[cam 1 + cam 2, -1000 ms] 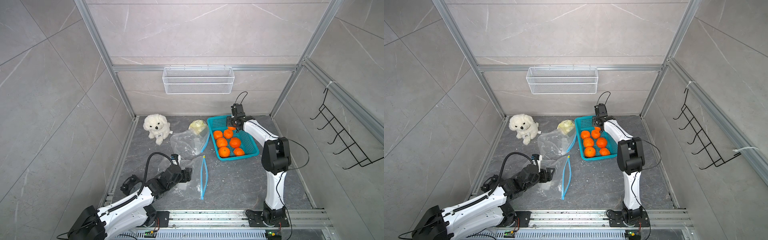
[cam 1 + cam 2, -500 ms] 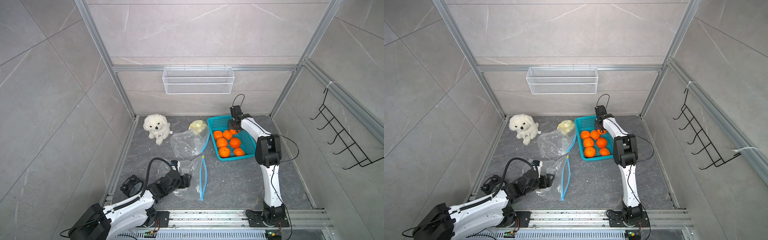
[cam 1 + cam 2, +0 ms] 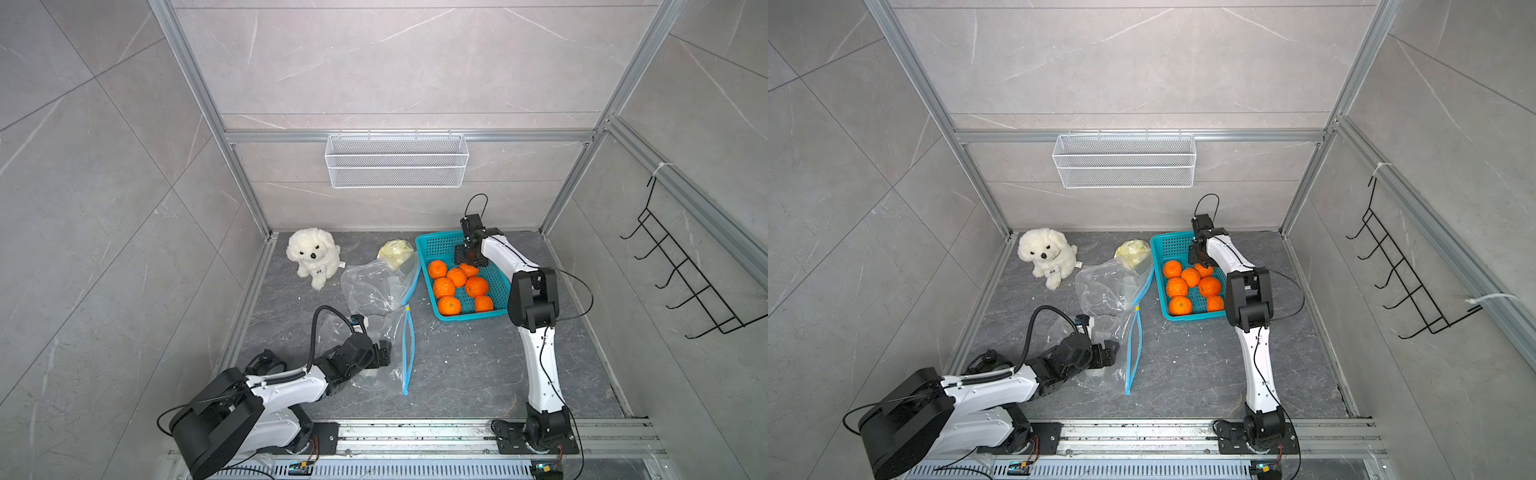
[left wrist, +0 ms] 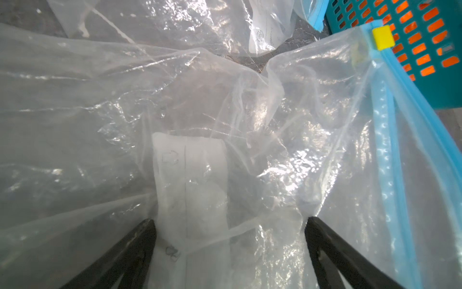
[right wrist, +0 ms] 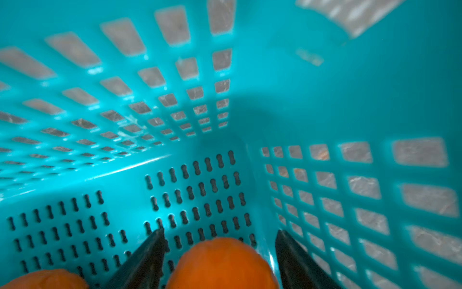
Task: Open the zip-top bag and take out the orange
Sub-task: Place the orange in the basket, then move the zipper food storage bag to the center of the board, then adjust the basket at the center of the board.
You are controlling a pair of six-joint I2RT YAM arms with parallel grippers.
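Releasing orange [image 5: 220, 265] into far basket [image 5: 325, 87], right gripper [image 5: 219, 231] jaws spread, seemingly clear; left gripper [image 4: 229, 220] jaws released over bag [image 4: 275, 125]. Next: lift straight out.

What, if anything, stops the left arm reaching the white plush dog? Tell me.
Likely yes, it can reach. The left pincer rests open over the near zip-top bag, gripping nothing, and mainly bare floor lies between it and the plush dog.
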